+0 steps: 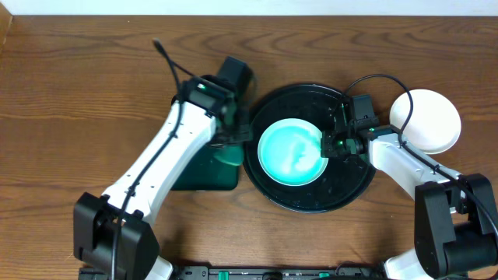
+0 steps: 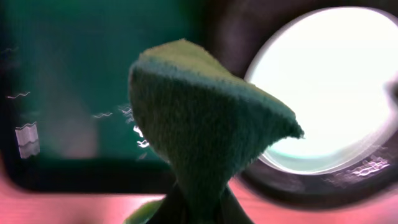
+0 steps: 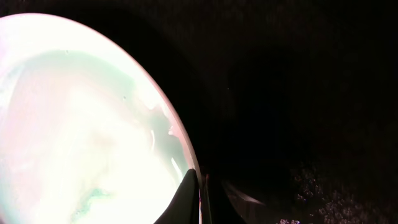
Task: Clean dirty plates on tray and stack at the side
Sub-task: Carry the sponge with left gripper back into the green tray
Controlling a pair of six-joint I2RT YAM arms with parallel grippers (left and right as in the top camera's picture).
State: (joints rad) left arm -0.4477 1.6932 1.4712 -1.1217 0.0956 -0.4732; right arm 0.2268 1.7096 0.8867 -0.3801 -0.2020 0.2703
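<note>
Gripping only the thin right rim of the plate, the right pincer is clamped on a narrow edge hold. I judge the plate could slip free or tip if it is lifted or pressed hard during a wipe, then skid across the black tray. The left pincer is closed on a green sponge, pinched at one end, that could drag on the tray rim. The black tray, at the centre of the overhead frame, holds this one plate alone, which shows a faint greenish smear. The dark green tray to its left is partly hidden by the arm; I see nothing in it. One cleaned plate sits on the table at the right of the frame.
</note>
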